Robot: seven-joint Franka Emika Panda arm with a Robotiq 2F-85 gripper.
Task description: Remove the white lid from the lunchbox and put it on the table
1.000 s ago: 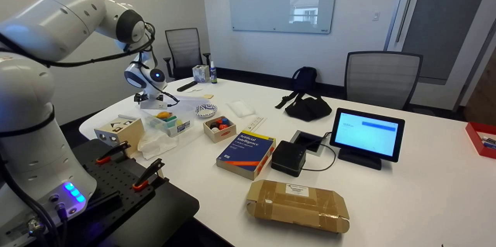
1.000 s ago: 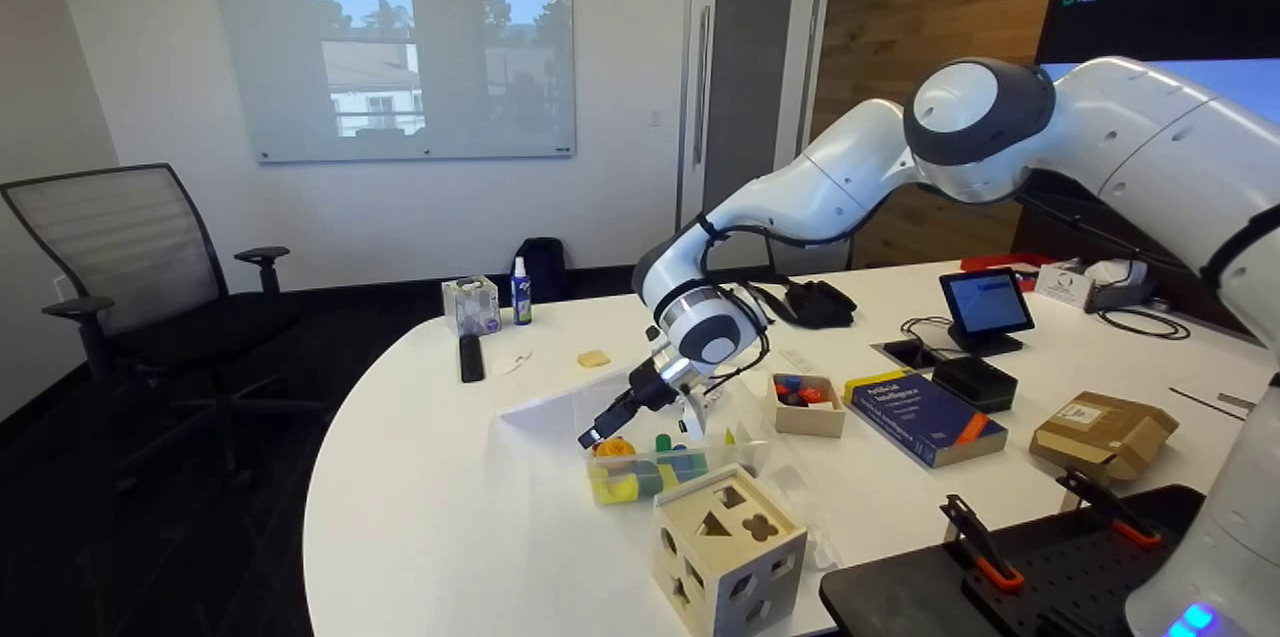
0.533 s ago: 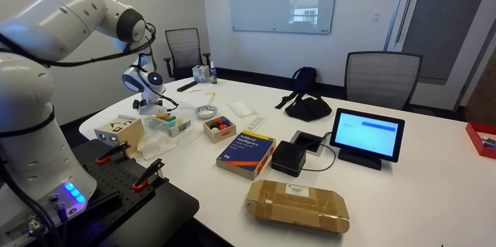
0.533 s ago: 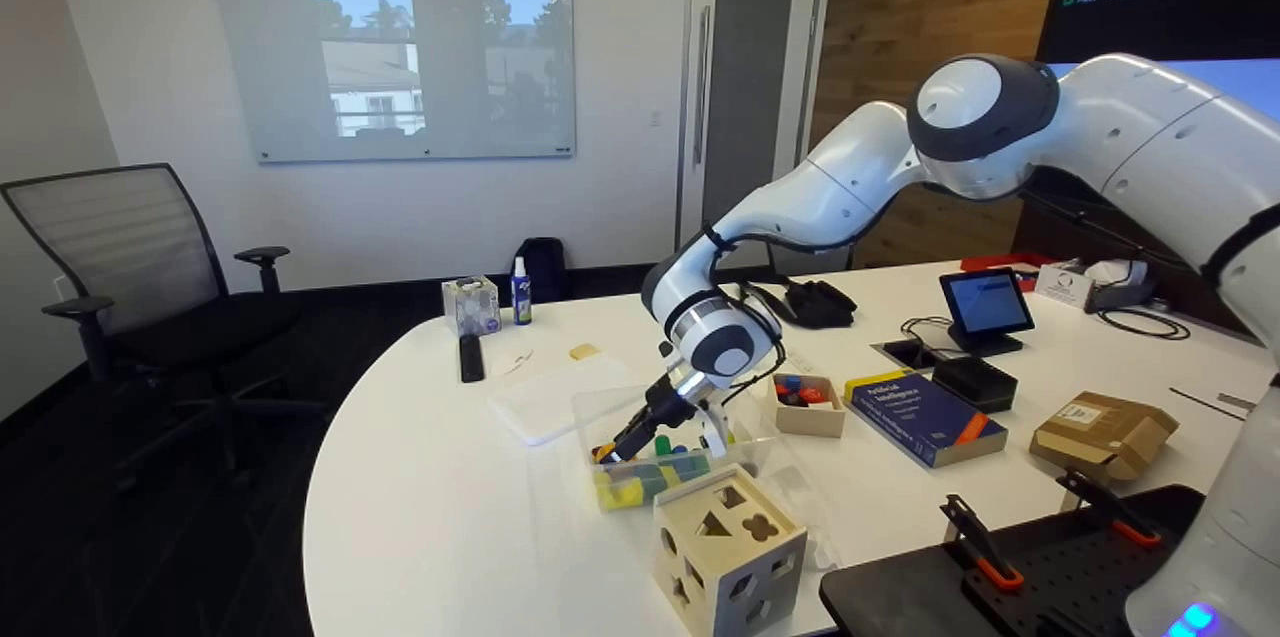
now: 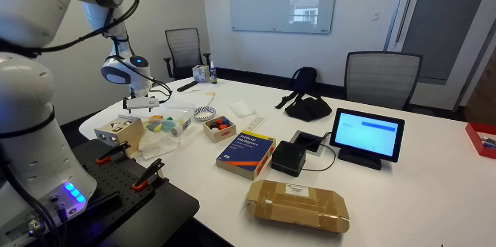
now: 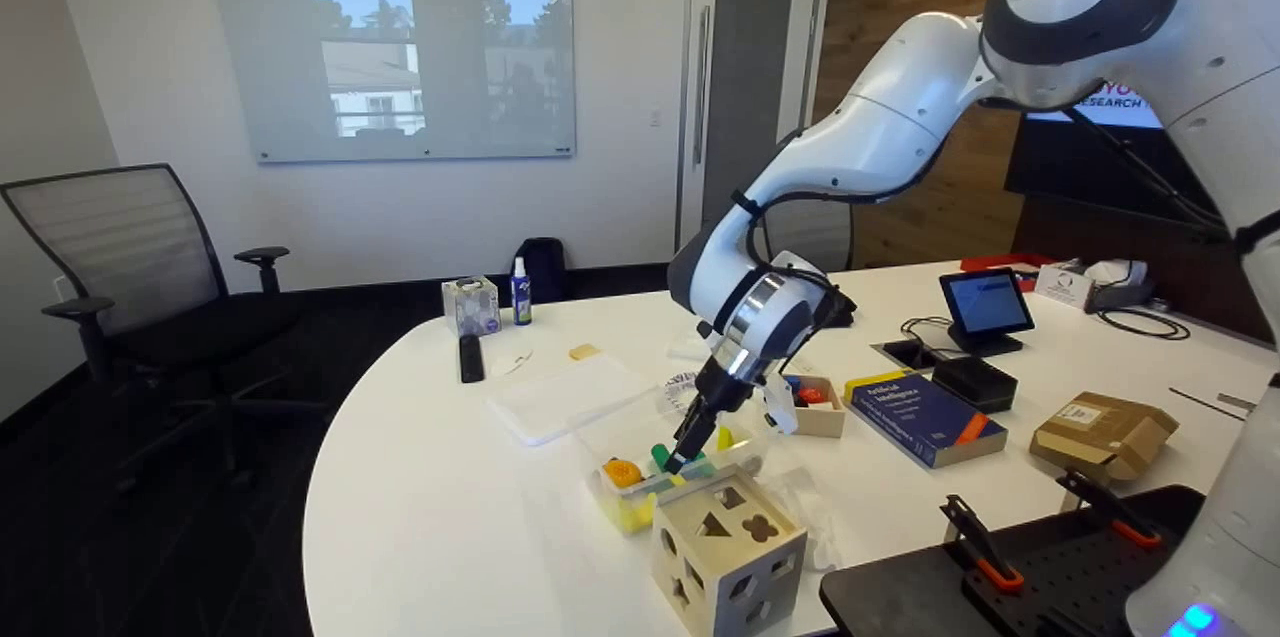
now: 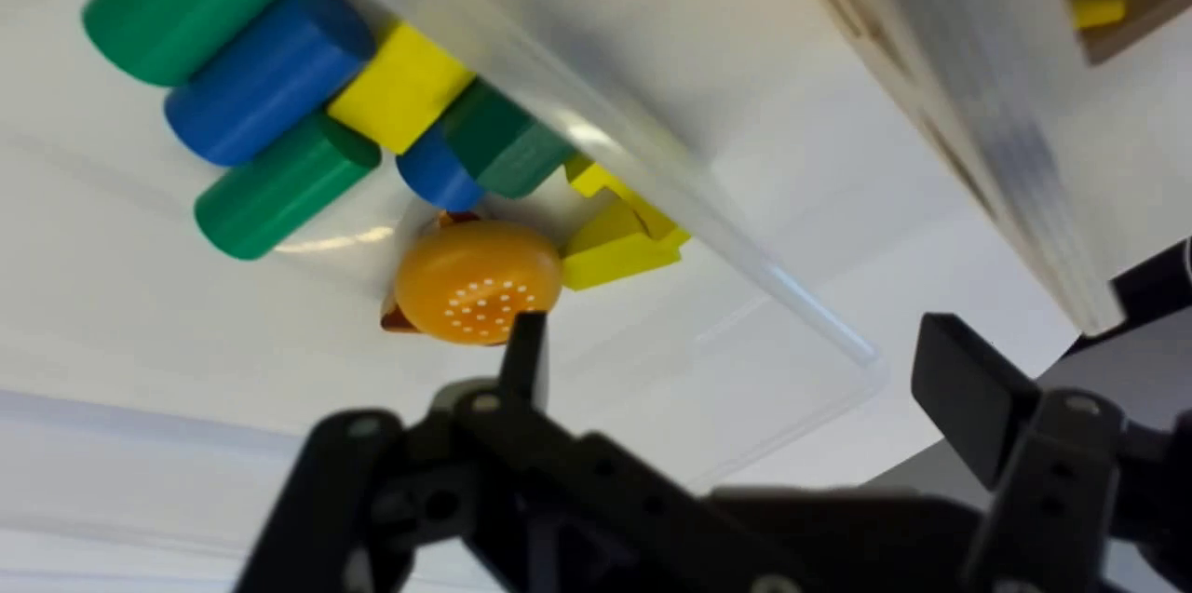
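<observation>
The white lid [image 6: 560, 399] lies flat on the white table [image 6: 420, 517], beyond the lunchbox; it also shows in an exterior view [image 5: 184, 100]. The translucent lunchbox [image 6: 620, 432] stands without its lid and holds green, blue and yellow blocks and an orange toy. It also shows in an exterior view [image 5: 179, 115]. In the wrist view its clear wall [image 7: 745, 235] runs diagonally between the jaws. My gripper [image 7: 731, 342] is open and empty over the lunchbox's edge. It also shows in both exterior views [image 5: 140, 110] [image 6: 680, 457]. The orange toy [image 7: 480, 281] is near one fingertip.
A wooden shape box [image 6: 730, 552] stands right beside the lunchbox. A crumpled clear bag [image 5: 159, 148] lies against the lunchbox. A patterned bowl [image 5: 204, 113], a small wooden box of balls [image 5: 219, 128] and a blue book [image 5: 248, 152] stand farther along the table.
My gripper has moved from the lid side over the lunchbox toward the robot's base. The lid has settled flat on the table. The lunchbox has turned slightly.
</observation>
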